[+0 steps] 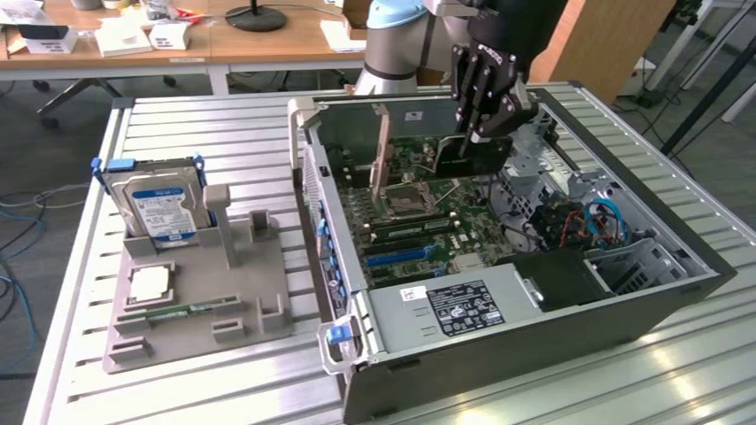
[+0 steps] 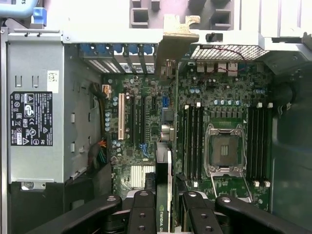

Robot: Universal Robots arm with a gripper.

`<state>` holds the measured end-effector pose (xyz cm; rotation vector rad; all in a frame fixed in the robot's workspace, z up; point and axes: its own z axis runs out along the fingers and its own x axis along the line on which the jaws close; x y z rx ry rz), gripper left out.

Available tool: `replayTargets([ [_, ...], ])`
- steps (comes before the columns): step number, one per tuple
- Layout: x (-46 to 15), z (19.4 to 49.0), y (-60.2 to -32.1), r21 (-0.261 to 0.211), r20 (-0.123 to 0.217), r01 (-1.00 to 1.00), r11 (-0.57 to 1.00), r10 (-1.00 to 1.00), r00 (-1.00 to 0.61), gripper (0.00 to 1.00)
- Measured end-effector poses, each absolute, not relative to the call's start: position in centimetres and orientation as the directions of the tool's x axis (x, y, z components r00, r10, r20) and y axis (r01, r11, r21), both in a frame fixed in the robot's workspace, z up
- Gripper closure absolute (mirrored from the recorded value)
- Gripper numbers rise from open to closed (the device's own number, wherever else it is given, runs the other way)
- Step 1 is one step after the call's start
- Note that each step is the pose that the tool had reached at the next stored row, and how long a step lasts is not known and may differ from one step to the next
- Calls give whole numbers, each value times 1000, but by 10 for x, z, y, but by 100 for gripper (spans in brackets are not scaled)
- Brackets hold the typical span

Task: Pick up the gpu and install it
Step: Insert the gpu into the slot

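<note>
1. 1 gripper (image 1: 479,133) is recorded over the open computer case (image 1: 473,381), which rests on a slatted metal table (image 1: 212,381).
2. The gripper (image 2: 168,214) is clamped on 1 gpu (image 2: 165,195), which is held on edge between the black fingers (image 2: 141,212).
3. The gpu (image 1: 461,158) is found inside the case, standing upright over the motherboard (image 2: 146,141). Its pale end bracket (image 2: 175,39) lies at the case's rear wall. Whether it is seated in a slot cannot be told.
4. A green-and-white mark reading "NVIDIA" is noted on the card's edge, just beside the fingers.
5. 1 processor socket (image 2: 224,148) is counted on the motherboard, flanked by 2 banks of memory slots.
6. 1 white expansion slot (image 2: 119,117) is seen beside several black ones.
7. 1 power supply (image 2: 44,161) is fitted in the case. 1 black label (image 2: 30,118) and 1 small white sticker (image 2: 52,80) are carried on it; their print cannot be read.
8. 1 grey holder (image 1: 236,301) is set on the table, towards the exterior view's left of the case.
9. On the holder, 1 hard drive (image 1: 159,208) stands upright with a blue-and-white label, unreadable; 1 processor chip (image 1: 148,283) lies flat and 1 memory stick (image 1: 177,312) stands on its long edge.
</note>
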<state>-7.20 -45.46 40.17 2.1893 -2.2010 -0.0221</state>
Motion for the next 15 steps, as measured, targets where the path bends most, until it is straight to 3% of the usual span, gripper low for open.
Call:
replayTargets([
  [15,-74,401,-453,10,1,-1000,7,-1000,-7,74],
])
